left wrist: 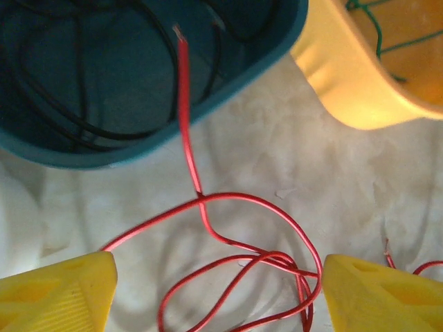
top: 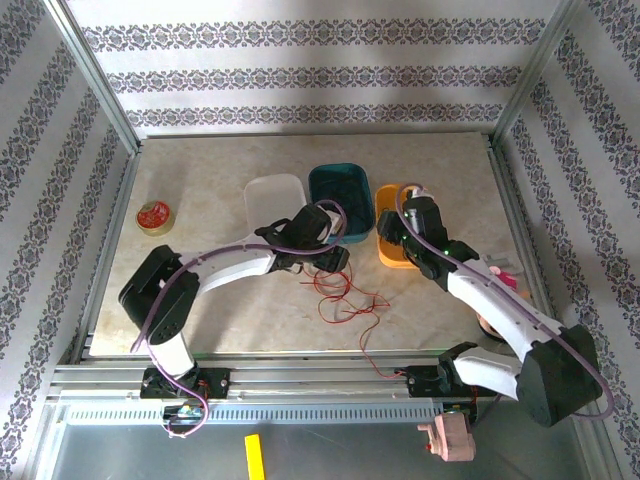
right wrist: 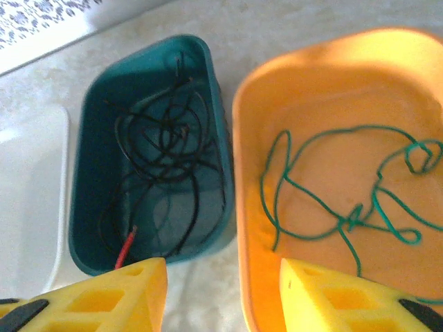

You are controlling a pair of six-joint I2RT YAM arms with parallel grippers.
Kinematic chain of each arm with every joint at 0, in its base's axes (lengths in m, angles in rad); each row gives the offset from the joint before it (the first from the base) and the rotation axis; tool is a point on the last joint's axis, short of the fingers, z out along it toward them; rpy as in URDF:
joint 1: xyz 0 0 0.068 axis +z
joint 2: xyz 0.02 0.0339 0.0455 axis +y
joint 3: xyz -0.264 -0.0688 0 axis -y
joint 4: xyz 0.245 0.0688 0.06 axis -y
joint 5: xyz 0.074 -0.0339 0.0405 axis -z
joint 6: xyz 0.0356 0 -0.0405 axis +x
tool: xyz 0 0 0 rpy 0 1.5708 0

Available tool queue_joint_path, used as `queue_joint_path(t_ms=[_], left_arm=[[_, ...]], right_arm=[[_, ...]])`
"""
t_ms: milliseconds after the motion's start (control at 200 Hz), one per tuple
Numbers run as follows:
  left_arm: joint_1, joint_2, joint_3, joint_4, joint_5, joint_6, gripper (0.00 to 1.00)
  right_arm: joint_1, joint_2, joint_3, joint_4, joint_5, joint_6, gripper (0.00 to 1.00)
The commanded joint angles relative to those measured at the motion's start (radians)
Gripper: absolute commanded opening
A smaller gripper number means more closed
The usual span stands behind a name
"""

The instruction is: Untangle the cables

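Light, springy red cable (left wrist: pixel 184 104); probably best grabbed near its free end. Left pincer (left wrist: pixel 218 294), right pincer (right wrist: pixel 223 294) both spread, empty.

A back wall (top: pixel 300 70) and two side walls (top: pixel 40 200) close in the space, all papered in white with grey ornamental bands: level on the back wall, upright on the sides. Slim metal posts (top: pixel 95 75) rise at the back corners and lean outward in the top view. The tabletop (top: pixel 220 170) is pale beige stone, faintly mottled, edged by metal strips. A metal rail (top: pixel 300 380) runs along its near edge, with a slotted strip (top: pixel 300 412) just below and a flat grey surface (top: pixel 350 450) beneath that. The light is bright and even, with soft shadows.
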Motion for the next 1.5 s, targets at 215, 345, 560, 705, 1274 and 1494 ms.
queue_joint_path(t_ms=[215,345,560,705,1274,1494], left_arm=[[-0.084,0.109,0.088,0.007,0.044,-0.016,0.77],[-0.085,0.159,0.119,0.007,0.050,-0.013,0.77],[-0.097,0.240,0.168,0.000,0.049,-0.021,0.68],[-0.113,0.272,0.196,0.005,0.052,-0.013,0.49],[-0.137,-0.186,0.099,-0.017,-0.017,0.066,0.00],[-0.135,-0.323,0.131,-0.003,-0.054,0.128,0.00]], right_arm=[[0.015,-0.074,-0.060,-0.058,0.046,0.025,0.46],[0.015,-0.076,-0.057,-0.060,0.050,0.027,0.46],[0.015,-0.101,-0.071,-0.068,0.059,0.034,0.46],[0.015,-0.128,-0.090,-0.076,0.066,0.045,0.45],[-0.006,-0.171,-0.126,-0.084,0.133,0.074,0.45],[-0.014,-0.173,-0.123,-0.079,0.125,0.059,0.45]])
